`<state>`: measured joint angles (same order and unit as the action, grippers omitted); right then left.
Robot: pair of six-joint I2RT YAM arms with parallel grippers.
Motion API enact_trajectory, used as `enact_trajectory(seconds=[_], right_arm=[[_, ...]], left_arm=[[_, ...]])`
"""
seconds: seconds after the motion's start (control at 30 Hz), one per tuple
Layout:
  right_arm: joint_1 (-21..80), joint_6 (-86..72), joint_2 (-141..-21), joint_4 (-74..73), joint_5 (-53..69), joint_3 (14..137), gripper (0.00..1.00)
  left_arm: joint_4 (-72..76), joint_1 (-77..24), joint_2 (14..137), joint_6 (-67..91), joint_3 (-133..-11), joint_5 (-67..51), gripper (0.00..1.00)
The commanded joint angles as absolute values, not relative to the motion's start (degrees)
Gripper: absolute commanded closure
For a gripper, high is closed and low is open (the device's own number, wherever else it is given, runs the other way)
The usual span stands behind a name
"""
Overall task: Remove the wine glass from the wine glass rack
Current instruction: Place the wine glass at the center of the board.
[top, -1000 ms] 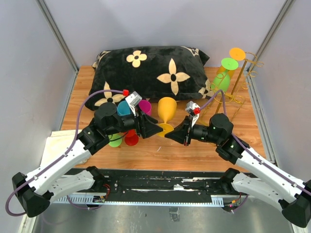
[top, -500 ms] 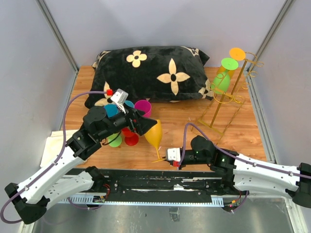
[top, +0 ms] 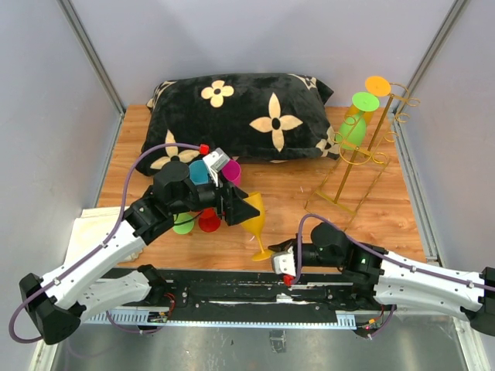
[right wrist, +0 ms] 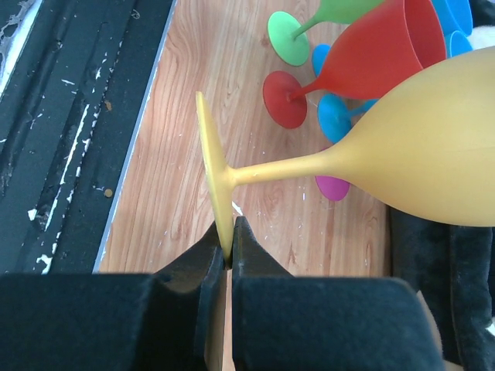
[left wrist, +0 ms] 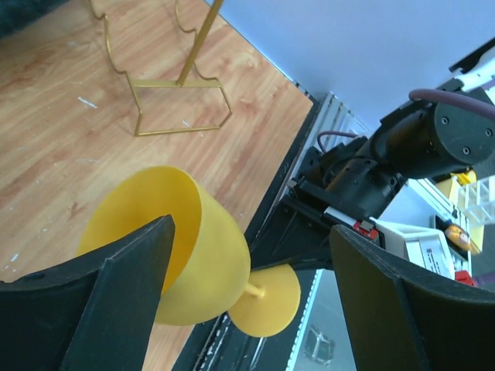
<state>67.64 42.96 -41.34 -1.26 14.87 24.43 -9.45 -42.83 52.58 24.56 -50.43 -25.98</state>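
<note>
yellow glass being held clear of the rack by its foot

the yellow wine glass (top: 253, 219) is being held tilted over the table (top: 325, 224), near its front edge and well apart from the wine glass rack (left wrist: 201, 40) at the far right. its thin foot is being pinched edge-on by the right gripper (right wrist: 230, 249), whose jaws are pressed together on the disc. the left gripper (left wrist: 251, 228) is being held spread wide about the bowl, one finger just beside it and the other apart.

the glass is being judged light, stiff and smooth, so slipping or pivoting is being risked at the foot rim. a hold on the stem or round the bowl is being judged steadier. a green glass (top: 353, 130) and an orange glass (top: 377, 85) are being carried by the rack.
</note>
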Motion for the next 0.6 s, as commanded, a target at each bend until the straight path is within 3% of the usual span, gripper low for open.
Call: enact_trajectory(seconds=[0.0, 0.57], right_arm=[[68.6, 45.6, -38.9, -0.7, 14.2, 23.0, 0.99], [68.6, 44.8, -39.3, 2.1, -0.1, 21.2, 0.96]], left_arm=[[-12.0, -42.7, 53.5, 20.3, -53.1, -34.7, 0.17], [-17.4, -43.4, 53.9, 14.9, -54.2, -42.1, 0.65]])
